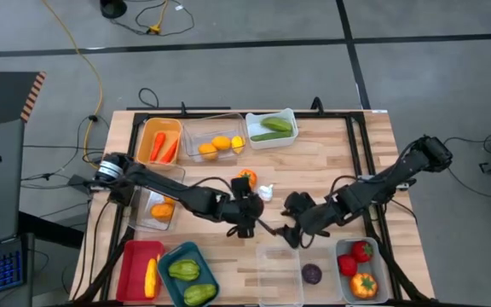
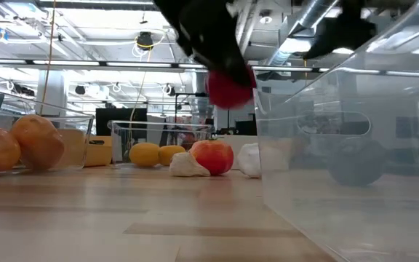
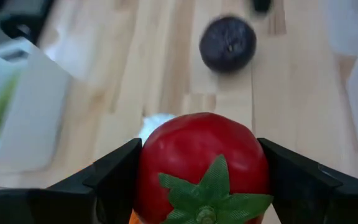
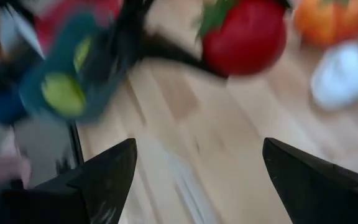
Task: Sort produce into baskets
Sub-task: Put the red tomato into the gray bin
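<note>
Near the table's centre, the left gripper point(image 3: 201, 180) is clamped on a red tomato point(image 3: 202, 165), one finger on each flank, the green calyx facing the wrist camera. The low view shows the fruit lifted clear of the wood. The right gripper point(image 4: 197, 174) hovers just beside it, fingers spread wide and holding nothing.

Already sorted, by the high view:
- orange bin point(image 1: 146, 130): two carrots
- clear bin at the back point(image 1: 191, 130): orange and yellow fruit
- white bin point(image 1: 290, 115): green produce
- clear bin at the left edge point(image 1: 141, 205): orange pieces, partly under the left arm
- red bin point(image 1: 131, 266): one yellow item
- teal bin point(image 1: 164, 255): two green items
- grey bin at front right point(image 1: 343, 252): two red items and an orange one

Still loose on the table: an orange-red tomato point(image 1: 246, 178), white garlic point(image 1: 265, 193), and a dark purple item point(image 1: 312, 274); another lies in a clear bin beside an empty one. The low view suggests a second white piece near the garlic; cannot confirm from above.

Judgement: most of the sort is done. The held tomato likely belongs with the reds at front right, well apart from the left arm's side, so a handover to the right gripper seems probable. After that, about three or four pieces remain.
</note>
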Controlling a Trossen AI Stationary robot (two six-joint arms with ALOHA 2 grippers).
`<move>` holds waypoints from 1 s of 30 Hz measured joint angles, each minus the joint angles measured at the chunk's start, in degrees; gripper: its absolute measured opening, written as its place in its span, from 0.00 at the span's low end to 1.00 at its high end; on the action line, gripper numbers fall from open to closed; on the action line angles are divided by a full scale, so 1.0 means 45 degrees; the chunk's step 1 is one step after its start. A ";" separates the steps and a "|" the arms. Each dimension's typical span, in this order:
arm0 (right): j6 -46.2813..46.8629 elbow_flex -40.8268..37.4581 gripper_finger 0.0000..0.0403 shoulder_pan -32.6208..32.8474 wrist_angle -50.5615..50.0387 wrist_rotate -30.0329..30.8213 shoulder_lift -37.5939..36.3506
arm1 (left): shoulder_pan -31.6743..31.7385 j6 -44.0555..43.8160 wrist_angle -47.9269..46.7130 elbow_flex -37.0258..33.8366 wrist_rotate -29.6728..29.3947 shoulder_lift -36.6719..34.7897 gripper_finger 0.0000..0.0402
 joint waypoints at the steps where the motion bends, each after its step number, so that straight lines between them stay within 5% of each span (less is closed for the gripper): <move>1: -0.0048 0.0000 0.93 -0.0112 0.0416 0.0226 0.0000 | -0.0122 0.0062 0.0007 0.0000 -0.0237 -0.0130 0.70; 15: -0.0423 -0.0005 0.93 -0.1281 0.2122 0.0184 -0.0005 | -0.1432 0.0631 0.0264 0.0000 -0.3167 -0.0488 0.70; 30: -0.0427 -0.0005 0.93 -0.1269 0.2185 -0.0073 -0.0005 | -0.1560 0.1454 0.2535 0.0000 -0.2884 -0.0483 0.70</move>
